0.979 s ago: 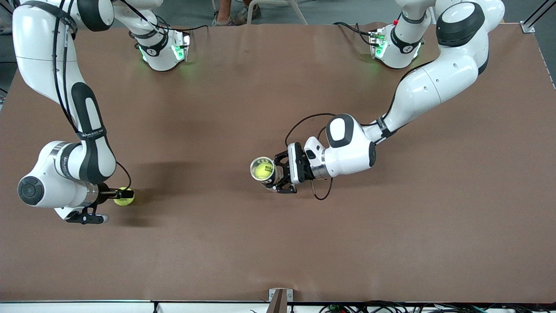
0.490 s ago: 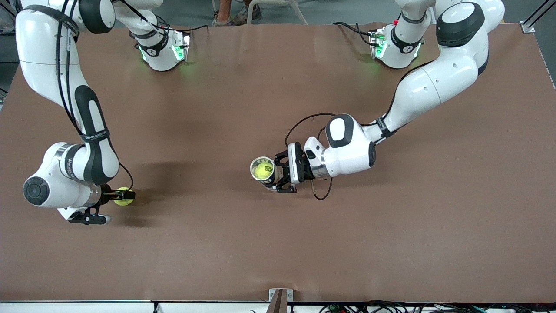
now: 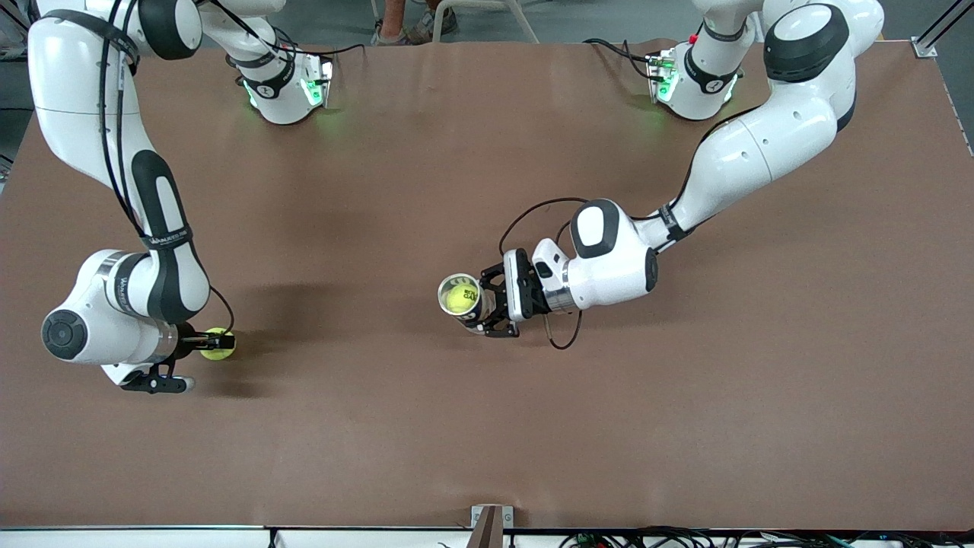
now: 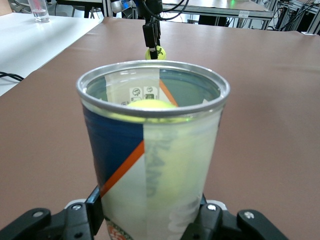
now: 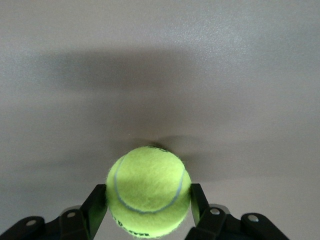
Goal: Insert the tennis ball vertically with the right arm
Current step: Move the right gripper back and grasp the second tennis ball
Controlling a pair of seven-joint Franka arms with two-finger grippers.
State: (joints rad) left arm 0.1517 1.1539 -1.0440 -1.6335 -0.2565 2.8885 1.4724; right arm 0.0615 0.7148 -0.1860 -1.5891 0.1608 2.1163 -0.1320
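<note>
A yellow-green tennis ball (image 3: 218, 345) (image 5: 149, 191) lies low at the brown table, toward the right arm's end. My right gripper (image 3: 215, 342) (image 5: 149, 202) is shut on it, one finger pressed to each side. Over the middle of the table an open tennis-ball can (image 3: 461, 297) (image 4: 152, 150) is held tilted in the air, clear-walled with a blue and orange label. My left gripper (image 3: 482, 306) (image 4: 150, 217) is shut on its lower part. Another yellow ball (image 3: 459, 301) (image 4: 150, 104) sits inside the can. The left wrist view also shows the held tennis ball (image 4: 155, 52) far off.
Both arm bases (image 3: 285, 91) (image 3: 696, 84) stand along the table's edge farthest from the front camera. A black cable loop (image 3: 564, 342) hangs by the left wrist. Bare brown tabletop (image 3: 342, 327) lies between the ball and the can.
The right gripper's fingers have closed in on the tennis ball, and that arm has shifted slightly. The left arm and the can have stayed still.
</note>
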